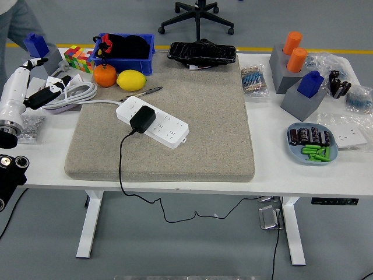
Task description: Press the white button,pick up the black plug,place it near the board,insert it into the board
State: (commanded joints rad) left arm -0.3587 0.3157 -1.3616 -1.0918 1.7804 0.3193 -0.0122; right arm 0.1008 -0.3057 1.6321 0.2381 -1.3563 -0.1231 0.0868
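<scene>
Our left hand (42, 93) hangs over the table's (274, 146) far left edge, fingers loosely extended and gripping nothing, its dark fingertips above the coiled white cable (78, 93). Our right arm is out of view. To the hand's right, an orange (105, 75) and a lemon (132, 80) sit at the back edge of the mat (204, 128), with a pen (144, 92) just in front of the lemon. Further in, we see the board (160, 123) lying diagonally on the mat, and the black plug (141, 118) seated in it near its left end, cord (121, 169) trailing over the mat's front edge. Behind the fruit stands a blue bin (123, 61). A person's trouser leg (20, 23) shows at the top left corner.
</scene>
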